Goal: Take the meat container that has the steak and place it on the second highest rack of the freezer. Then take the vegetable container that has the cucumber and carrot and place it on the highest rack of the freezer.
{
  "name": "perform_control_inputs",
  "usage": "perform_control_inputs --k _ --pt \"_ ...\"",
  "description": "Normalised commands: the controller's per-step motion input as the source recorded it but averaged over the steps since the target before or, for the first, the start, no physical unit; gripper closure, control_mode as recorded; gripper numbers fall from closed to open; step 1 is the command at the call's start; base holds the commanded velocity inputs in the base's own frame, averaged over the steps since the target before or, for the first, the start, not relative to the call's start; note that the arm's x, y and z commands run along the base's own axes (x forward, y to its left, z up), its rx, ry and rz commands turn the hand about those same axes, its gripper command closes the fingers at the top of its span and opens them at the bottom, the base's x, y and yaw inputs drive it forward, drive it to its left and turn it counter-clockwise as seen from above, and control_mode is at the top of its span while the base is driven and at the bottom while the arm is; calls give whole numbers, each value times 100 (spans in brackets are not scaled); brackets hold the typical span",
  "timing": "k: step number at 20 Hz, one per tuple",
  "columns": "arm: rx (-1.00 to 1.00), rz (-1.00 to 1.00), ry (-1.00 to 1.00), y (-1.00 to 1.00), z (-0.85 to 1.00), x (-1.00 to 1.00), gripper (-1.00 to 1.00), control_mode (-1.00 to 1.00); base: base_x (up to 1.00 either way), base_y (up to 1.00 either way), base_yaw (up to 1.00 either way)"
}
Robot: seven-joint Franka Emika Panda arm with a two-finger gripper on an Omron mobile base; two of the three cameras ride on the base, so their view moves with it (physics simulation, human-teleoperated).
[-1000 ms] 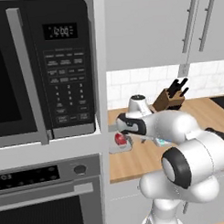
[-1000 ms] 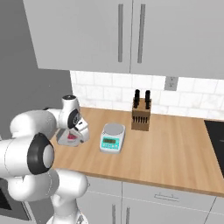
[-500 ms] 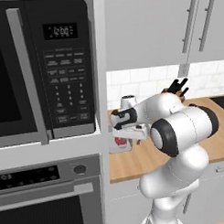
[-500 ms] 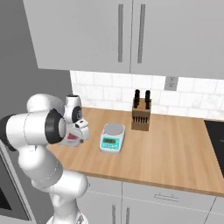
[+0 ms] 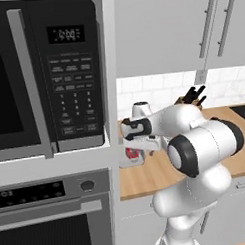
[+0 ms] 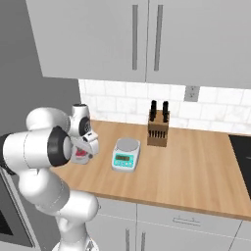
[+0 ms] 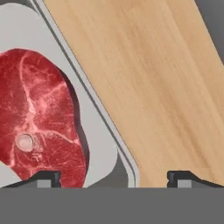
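Claw point(image 7: 113, 177): jaws apart, holding nothing; one tip stands over the steak, the other over bare wood, with the container's rim between them.
Container point(image 7: 98, 131): pale grey, rounded corner, lying flat on the surface at its left end, next to the tall oven cabinet; the left base view shows part of it under the hand point(image 5: 129, 155).
Steak point(image 7: 39, 118): red, marbled, with a small round bone; it lies inside the container. In the right base view it shows as a red patch just below the hand point(image 6: 80, 156).
Surface point(image 6: 186, 166): light wood, running right from the container.
Scale point(image 6: 125, 154): small, teal-fronted, with a round plate, near the container on its right, not touching it.
Knife block point(image 6: 158, 131): wooden, dark handles upright, behind the scale toward the tiled wall.
Microwave point(image 5: 48, 77): black, built in above the oven point(image 5: 53, 217), left of the surface.
Arm point(image 5: 195, 147): bent low over the surface's left end, hand pointing down at the container.
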Motion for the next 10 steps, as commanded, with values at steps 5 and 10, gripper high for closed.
perform_control_inputs --k 5,10 --pt "0 0 -5 -17 2 -2 -100 -100 0 0 0" --pt "0 0 0 -6 -11 0 -100 -100 0 0 0"
